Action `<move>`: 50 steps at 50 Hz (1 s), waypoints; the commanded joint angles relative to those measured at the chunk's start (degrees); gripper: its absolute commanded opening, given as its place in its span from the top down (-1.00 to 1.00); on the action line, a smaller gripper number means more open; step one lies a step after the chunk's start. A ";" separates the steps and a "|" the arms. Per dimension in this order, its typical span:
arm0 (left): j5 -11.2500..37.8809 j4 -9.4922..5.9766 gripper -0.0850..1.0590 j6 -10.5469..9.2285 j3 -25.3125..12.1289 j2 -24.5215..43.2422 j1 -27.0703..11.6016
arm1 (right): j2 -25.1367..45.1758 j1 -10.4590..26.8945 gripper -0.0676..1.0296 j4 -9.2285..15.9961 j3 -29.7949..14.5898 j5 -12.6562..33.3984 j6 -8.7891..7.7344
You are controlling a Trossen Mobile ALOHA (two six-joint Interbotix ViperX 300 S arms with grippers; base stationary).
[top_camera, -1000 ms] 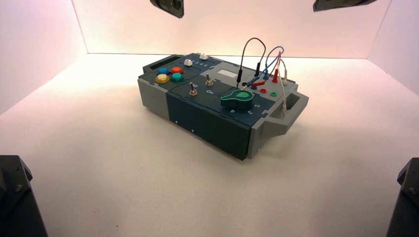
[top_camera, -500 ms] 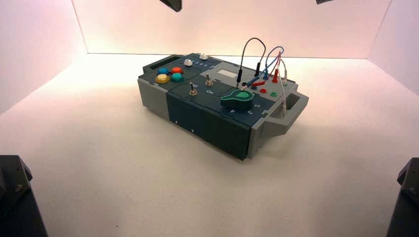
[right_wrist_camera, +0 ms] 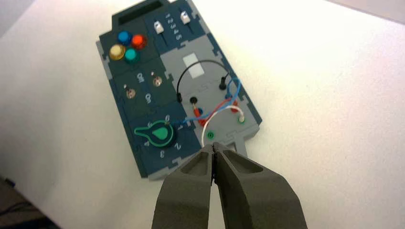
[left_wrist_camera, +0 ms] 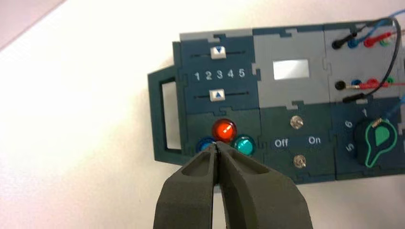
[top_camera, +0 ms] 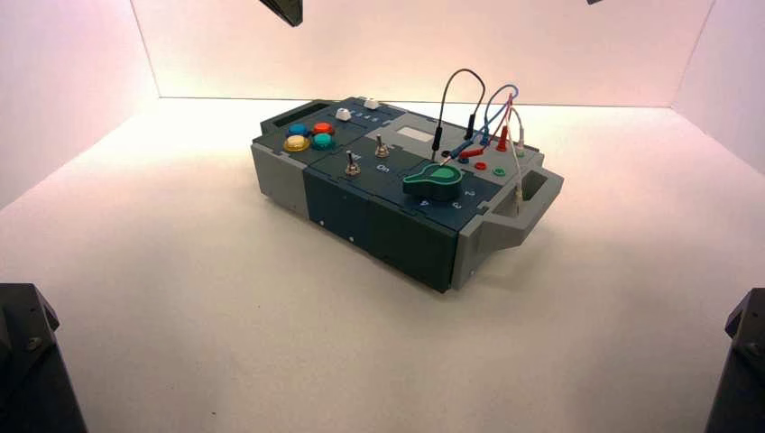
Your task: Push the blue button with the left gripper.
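"Blue button: where do you log it?"

"Left end of the box, in the cluster of four domes. High view: it sits at the far left of the cluster, with the red dome beside it, the yellow dome nearer the camera and the teal dome diagonally across."

"State of the left gripper?"

"Closed. Its two fingers meet at the tips, nothing held between them. High view puts a dark part of it at the top edge, above and well apart from the box. In the left wrist view the tips overlap the edge of the cluster; the blue button shows partly, next to them. No contact."

"Right gripper?"

"Also closed, holding nothing. It is over the right side of the setup; only a sliver reaches the top edge of the high view."

"Remaining panel?"

"Two white sliders, both level with the 3. Two metal toggle switches by the Off and On lettering. Green rotary knob toward the right end, near side. Black, blue, red and white wires at the sockets behind it. Box rests on a pale table."
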 commanded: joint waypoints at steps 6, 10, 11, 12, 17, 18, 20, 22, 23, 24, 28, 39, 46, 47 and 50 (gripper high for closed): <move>2.02 0.09 0.91 0.26 -1.76 0.88 0.26 | 0.44 0.26 0.92 0.35 -1.93 3.43 -0.44; 2.72 0.09 0.91 0.26 -1.85 1.49 0.26 | 0.70 0.26 0.92 0.35 -1.76 4.04 -0.97; 2.81 0.09 0.91 0.26 -1.85 1.67 0.26 | 0.70 0.26 0.92 0.35 -1.76 4.04 -1.05; 2.90 0.09 0.91 0.26 -1.85 1.76 0.26 | 0.79 0.26 0.92 0.35 -1.76 4.13 -1.05; 2.81 0.09 0.91 0.26 -1.93 2.64 0.26 | 0.88 0.26 0.92 0.44 -1.85 4.04 -1.14; 2.81 0.09 0.91 0.26 -1.93 2.64 0.26 | 0.88 0.26 0.92 0.44 -1.85 4.04 -1.14; 2.72 -0.09 0.91 0.26 -1.93 3.43 0.26 | 0.88 0.26 0.92 0.35 -1.93 4.04 -1.14; 2.55 0.09 0.91 0.26 -1.93 3.78 0.26 | 0.88 0.26 0.92 0.35 -1.93 4.04 -1.14; 2.55 0.09 0.91 0.26 -1.85 4.04 0.26 | 0.97 0.26 0.92 0.35 -1.93 4.04 -1.14; 2.55 0.09 0.91 0.26 -1.85 4.22 0.26 | 0.88 0.26 0.92 0.35 -1.93 4.04 -1.14; 2.55 0.09 0.91 0.18 -1.67 5.36 0.26 | 0.88 0.26 0.92 0.44 -1.76 3.78 -1.05; 2.72 0.35 0.91 0.18 -1.58 6.94 0.26 | 0.79 0.26 0.92 0.53 -1.32 3.78 -1.14; 2.99 2.02 0.91 0.00 -1.49 7.65 0.26 | 0.79 0.26 0.92 0.53 -1.41 2.99 -1.14; 2.99 2.02 0.91 0.00 -1.49 7.82 0.18 | 0.79 0.26 0.92 0.53 -1.41 2.99 -1.05; 3.08 2.02 0.91 0.00 -1.49 8.09 0.26 | 0.88 0.26 0.92 0.53 -1.58 2.81 -1.14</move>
